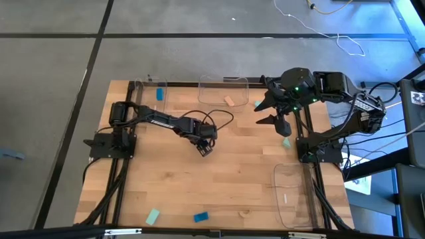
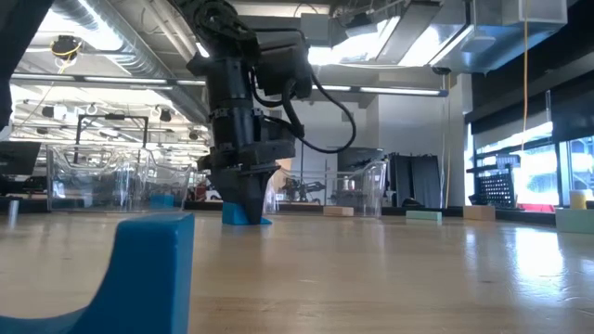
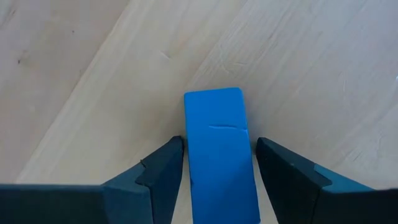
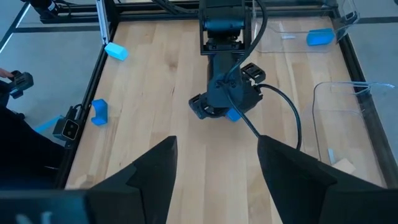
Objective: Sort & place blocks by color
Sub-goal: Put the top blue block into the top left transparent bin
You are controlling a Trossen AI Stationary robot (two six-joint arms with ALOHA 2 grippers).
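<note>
Blue block [image 3: 219, 155] lies flat on the wooden counter [image 3: 93, 74] between the two fingers of the left claw [image 3: 219, 171]. In the left wrist view its long axis runs up and down the frame, parallel to the fingers, and its far end reaches past the fingertips [image 3: 168, 158] toward the middle of the frame. Left claw state: spread, one finger on each long side of the block, just beside it; whether the fingers touch the block cannot be told.

In the high view the left claw [image 1: 204, 149] sits near the centre of the frame, pointing down at the counter [image 1: 232, 179]. In the low view the same block [image 2: 243, 213] shows under the claw [image 2: 249, 206], left of centre, resting on the counter surface.

Right claw [image 1: 275, 109] hangs at the upper right of the high view, spread and holding nothing.

Other blocks: a blue one [image 1: 200, 216] and a mint one [image 1: 153, 216] at the lower edge, a tan one [image 1: 229, 101] in the clear tray [image 1: 222, 81] at top centre.
</note>
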